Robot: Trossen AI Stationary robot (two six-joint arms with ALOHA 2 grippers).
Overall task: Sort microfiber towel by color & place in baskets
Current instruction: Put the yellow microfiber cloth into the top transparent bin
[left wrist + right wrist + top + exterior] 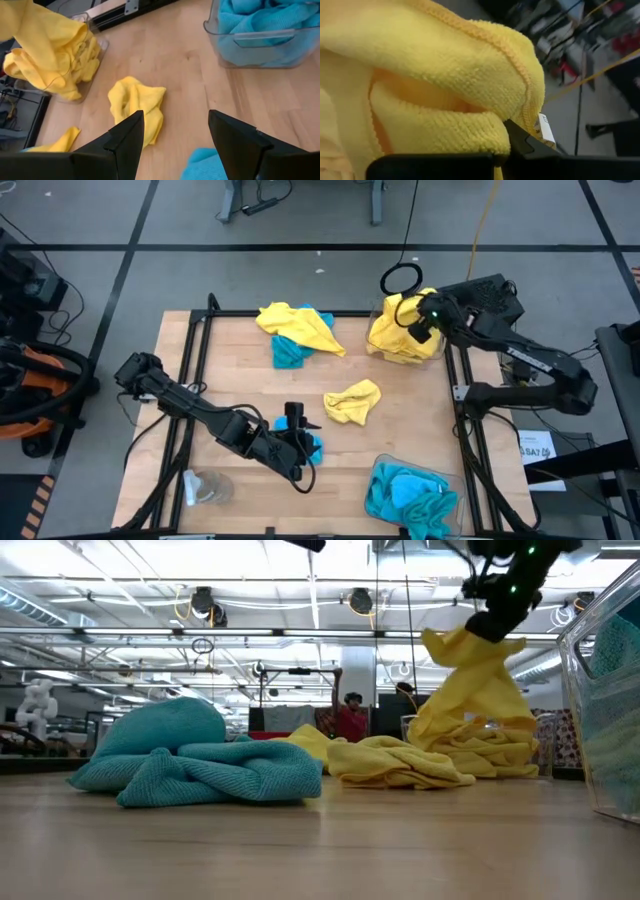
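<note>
Wooden table (400,430) holds loose towels; right end effector (418,320) grips a yellow towel (395,330), left end effector (300,442) gapes.

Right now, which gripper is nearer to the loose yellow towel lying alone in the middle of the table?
Left. The left gripper is open beside a blue towel, close to the lone yellow towel. The right gripper is farther, holding another yellow towel above the yellow basket.

Left hand (303,442) open; right hand (412,317) clenched
</note>
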